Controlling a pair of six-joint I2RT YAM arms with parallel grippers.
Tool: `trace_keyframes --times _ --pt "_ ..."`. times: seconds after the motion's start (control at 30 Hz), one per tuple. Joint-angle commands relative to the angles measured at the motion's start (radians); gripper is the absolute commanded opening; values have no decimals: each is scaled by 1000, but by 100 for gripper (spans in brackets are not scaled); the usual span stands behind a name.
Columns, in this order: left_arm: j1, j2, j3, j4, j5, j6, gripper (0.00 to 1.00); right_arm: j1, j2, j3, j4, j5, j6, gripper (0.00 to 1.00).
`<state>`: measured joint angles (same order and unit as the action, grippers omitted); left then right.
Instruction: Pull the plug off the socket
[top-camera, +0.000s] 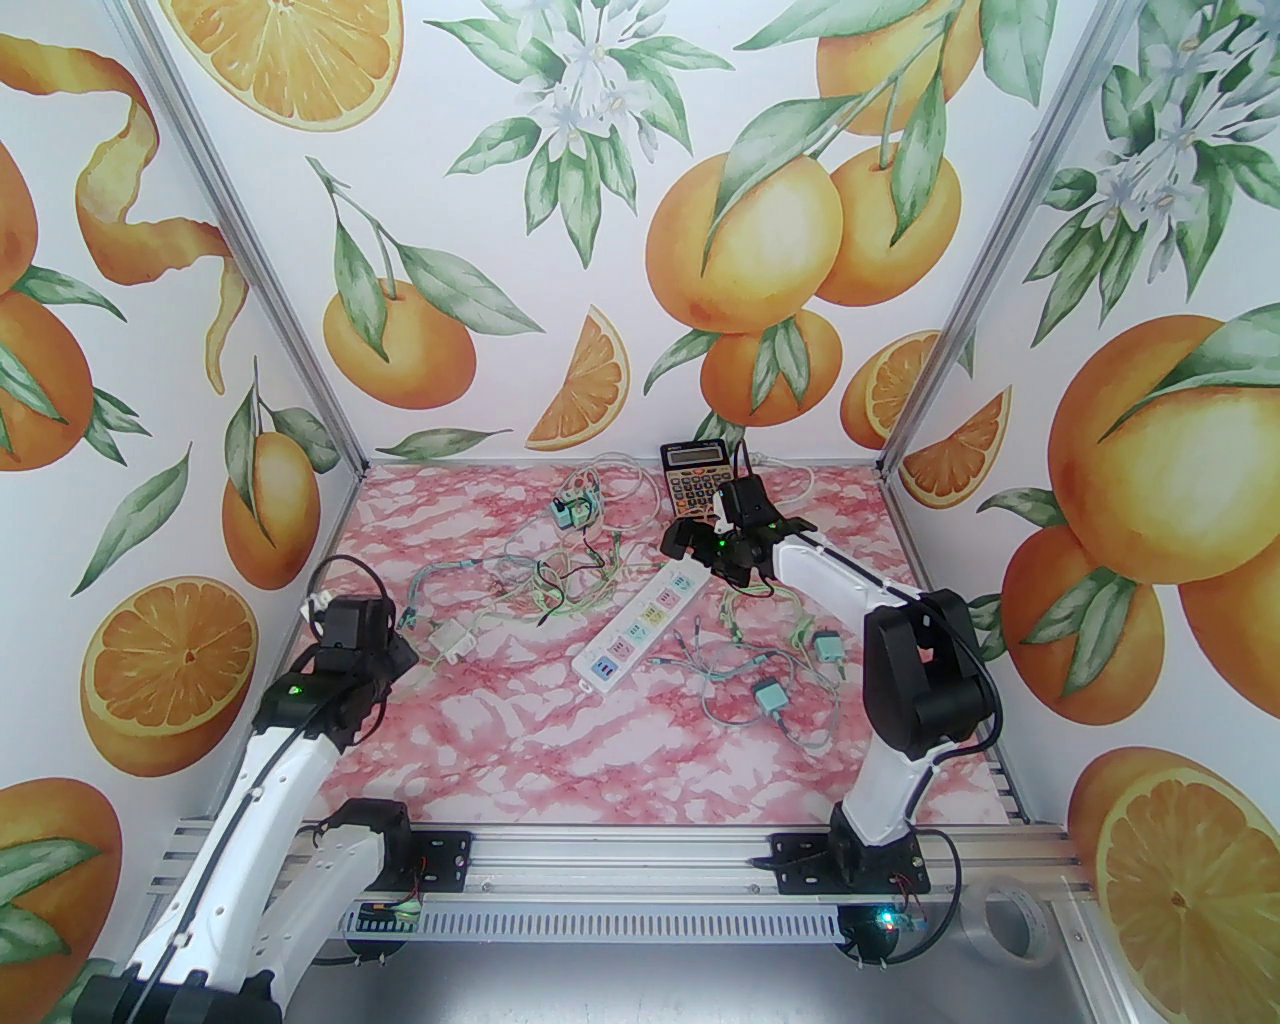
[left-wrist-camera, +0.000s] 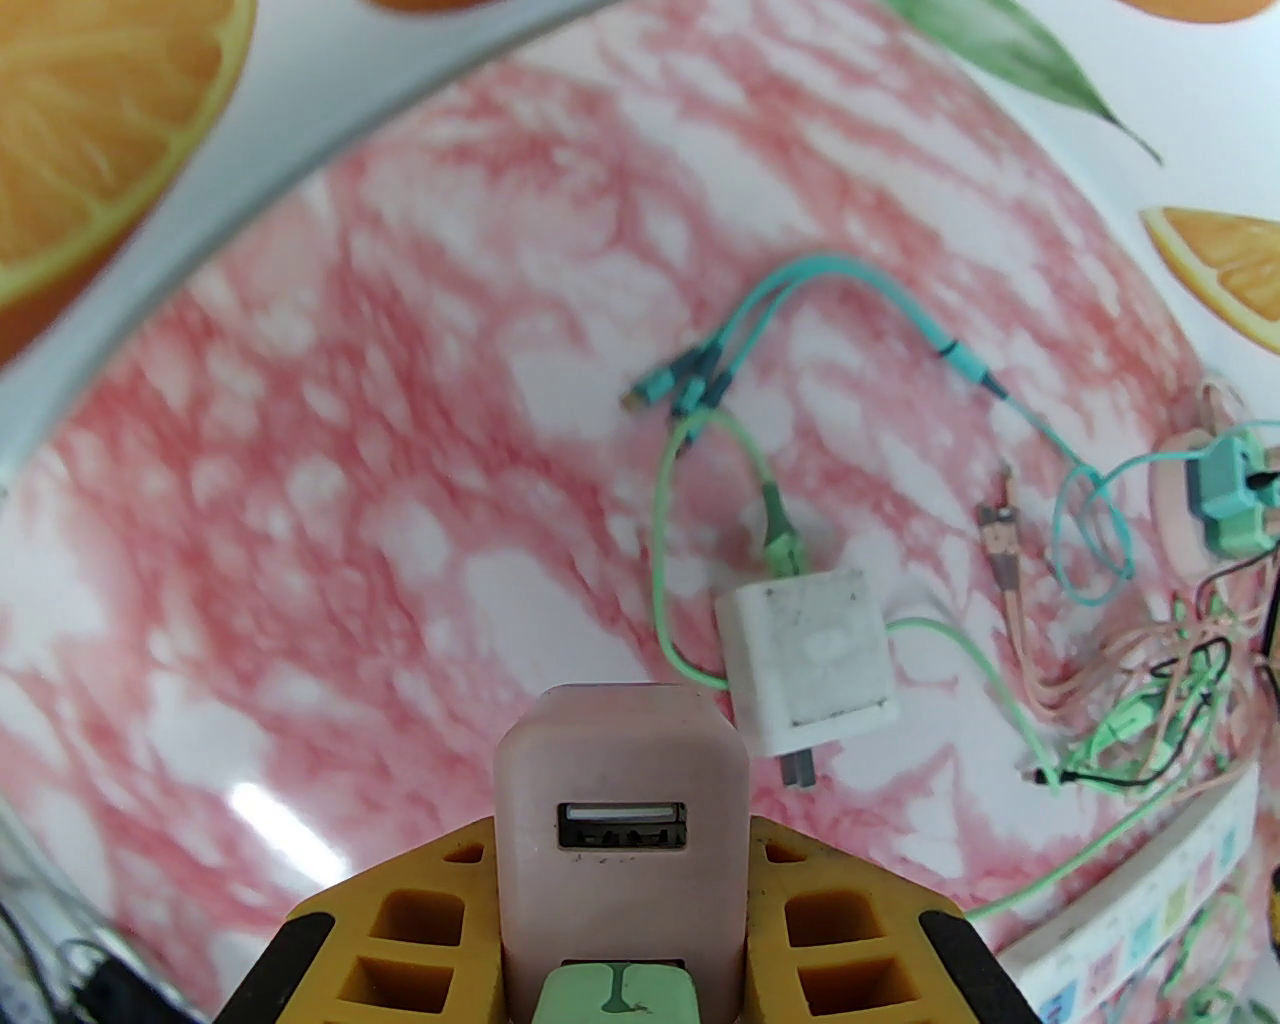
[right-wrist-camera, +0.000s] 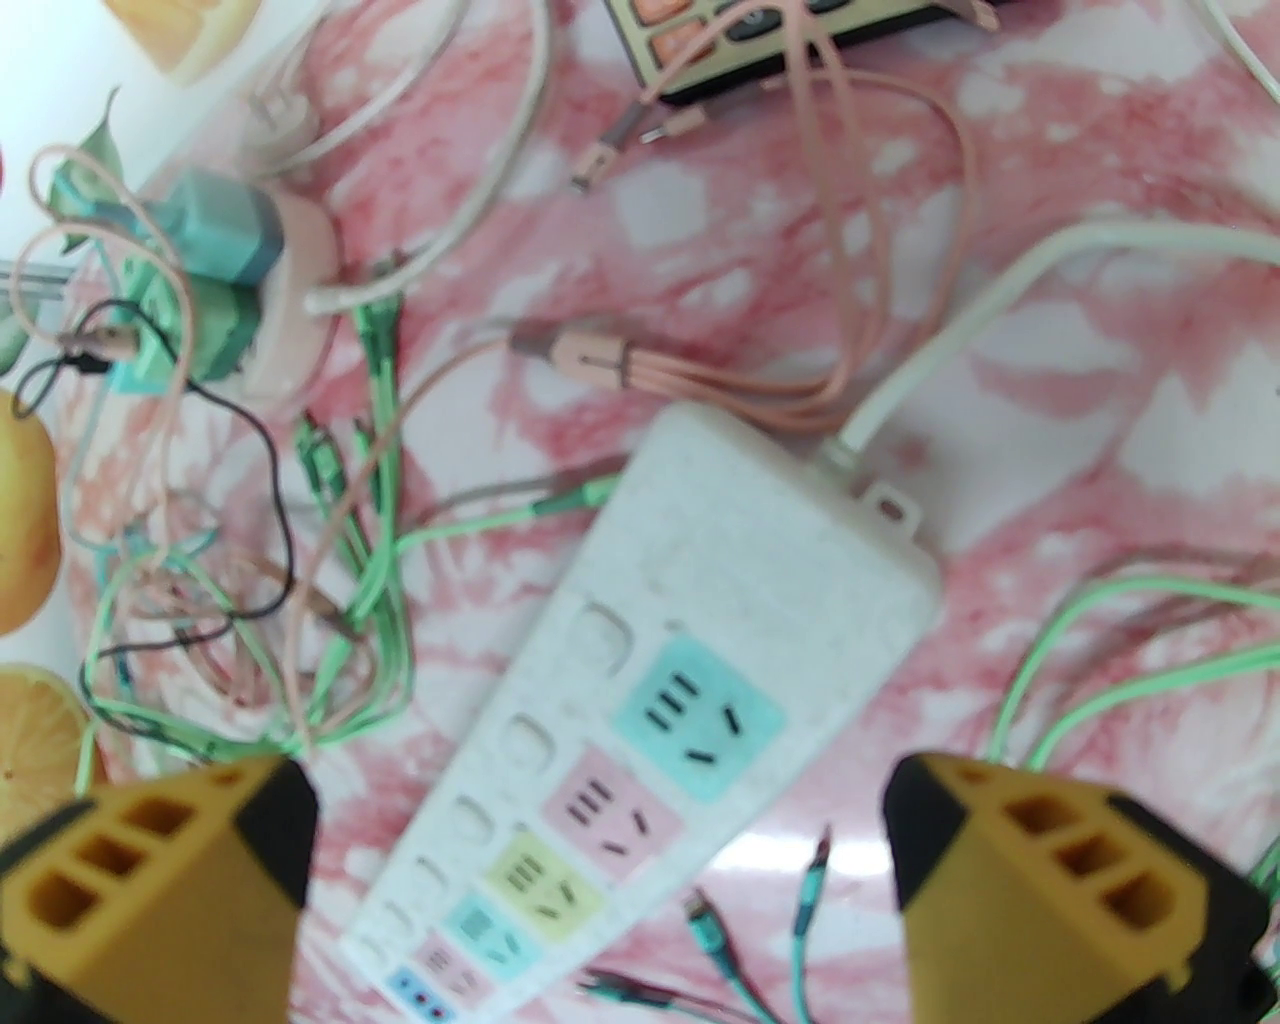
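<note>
The left claw (left-wrist-camera: 625, 930) was pinching the pink plug (left-wrist-camera: 620, 760). The plug was already out of the power strip (right-wrist-camera: 720, 640), which lay well off to this claw's right. The right claw (right-wrist-camera: 600, 870) was spread wide just above the strip's cord end, and the strip's long axis ran slantwise below it. I judged the right arm nearer to the strip. The sockets visible there looked empty.

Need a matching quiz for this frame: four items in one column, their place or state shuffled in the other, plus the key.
1. pink charger
2. white charger
3. power strip
4. calculator

A. near the back wall
B. gripped in the left claw
C. loose on the table, prongs bare
D. below the open right claw

Pairs: 1-B, 2-C, 3-D, 4-A.
</note>
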<state>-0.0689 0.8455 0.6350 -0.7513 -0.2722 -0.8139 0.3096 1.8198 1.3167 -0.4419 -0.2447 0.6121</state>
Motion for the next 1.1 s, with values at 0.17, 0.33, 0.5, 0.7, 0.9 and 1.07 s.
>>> trace_keyframes --times 0.17,0.33,0.5,0.7,0.9,1.07 --pt "16 189 -57 256 94 -92 22 8 1 -19 14 -13 -6 100" --pt "23 314 -34 292 113 -101 28 10 -10 -43 22 -18 -2 100" --pt "24 385 -35 282 88 -113 48 10 -27 -66 27 -14 -2 100" --pt "24 380 2 211 74 -112 82 10 -37 -81 29 -15 -5 100" --pt "24 283 104 20 -12 -107 100 10 -45 -76 27 -10 -10 100" --pt "24 235 193 -39 -26 -83 100 10 -52 -62 17 -6 -22 100"
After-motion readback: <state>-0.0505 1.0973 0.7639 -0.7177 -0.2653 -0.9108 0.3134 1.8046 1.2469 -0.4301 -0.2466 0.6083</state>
